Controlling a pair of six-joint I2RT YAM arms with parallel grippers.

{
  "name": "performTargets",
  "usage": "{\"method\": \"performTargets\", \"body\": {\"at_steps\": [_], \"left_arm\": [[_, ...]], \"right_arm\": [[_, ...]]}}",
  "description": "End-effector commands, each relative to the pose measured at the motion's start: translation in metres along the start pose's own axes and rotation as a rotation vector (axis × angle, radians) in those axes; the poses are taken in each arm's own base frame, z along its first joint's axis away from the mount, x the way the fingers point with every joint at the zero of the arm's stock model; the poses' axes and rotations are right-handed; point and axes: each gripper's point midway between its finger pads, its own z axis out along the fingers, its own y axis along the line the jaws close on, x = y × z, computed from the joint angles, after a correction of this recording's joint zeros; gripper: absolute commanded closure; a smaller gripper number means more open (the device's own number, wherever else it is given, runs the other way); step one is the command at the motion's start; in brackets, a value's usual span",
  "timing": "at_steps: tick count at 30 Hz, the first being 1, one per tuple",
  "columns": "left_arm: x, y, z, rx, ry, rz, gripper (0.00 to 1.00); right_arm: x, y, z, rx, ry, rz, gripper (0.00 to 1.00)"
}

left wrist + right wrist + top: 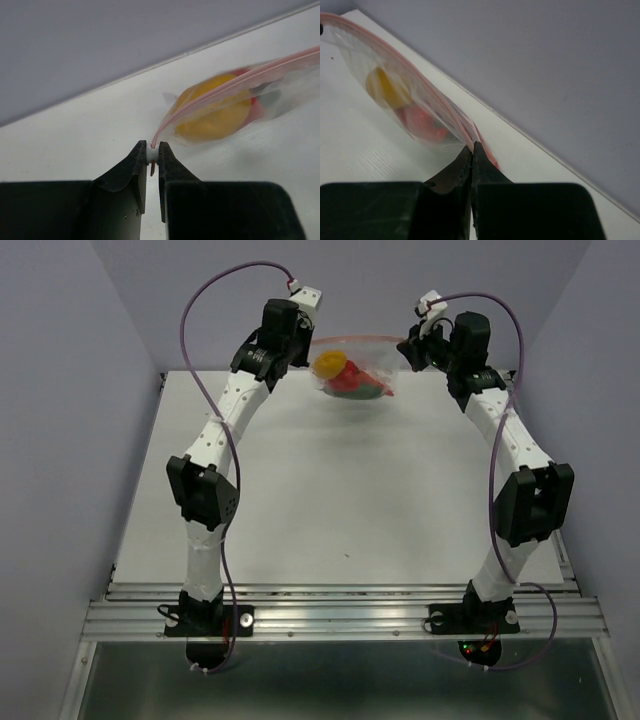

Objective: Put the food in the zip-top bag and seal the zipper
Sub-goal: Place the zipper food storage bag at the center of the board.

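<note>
The zip-top bag hangs stretched between my two grippers above the table's far edge. Inside it lies the food: a yellow round piece, red pieces and some green. The pink zipper runs along the bag's top edge. My left gripper is shut on a small white slider at the zipper's left end. My right gripper is shut on the bag's right corner, pinching the pink strip. In the top view the left gripper and right gripper flank the bag.
The white table ends at a lilac back wall just behind the bag. Purple cables loop over both arms. A metal rail carries the arm bases at the near edge.
</note>
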Motion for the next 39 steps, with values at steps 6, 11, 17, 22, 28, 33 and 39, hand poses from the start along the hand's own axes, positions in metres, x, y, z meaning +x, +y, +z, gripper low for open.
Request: {"method": "performTargets", "body": {"at_steps": [6,11,17,22,28,33,39], "left_arm": [[0.052,-0.014,-0.033,0.105,-0.014,0.031,1.00],[0.134,-0.037,-0.022,0.183,0.079,-0.055,1.00],[0.175,-0.038,-0.027,0.167,0.136,-0.108,1.00],[0.194,-0.024,-0.043,0.089,0.160,-0.104,1.00],[0.226,-0.013,-0.046,0.000,0.224,-0.137,0.99],[0.241,-0.010,-0.051,-0.026,0.252,-0.150,0.95],[0.256,-0.002,-0.066,-0.083,0.251,-0.190,0.77]], "right_arm": [[0.035,0.053,-0.002,-0.106,0.013,-0.166,0.99],[0.088,0.107,-0.009,-0.212,0.114,-0.287,0.99],[0.114,0.147,-0.040,-0.319,0.199,-0.358,0.99],[0.109,0.187,-0.065,-0.486,0.170,-0.357,0.99],[0.148,0.256,-0.092,-0.667,0.236,-0.390,0.99],[0.163,0.282,-0.101,-0.704,0.251,-0.379,0.98],[0.171,0.319,-0.109,-0.803,0.246,-0.338,0.96]]}}
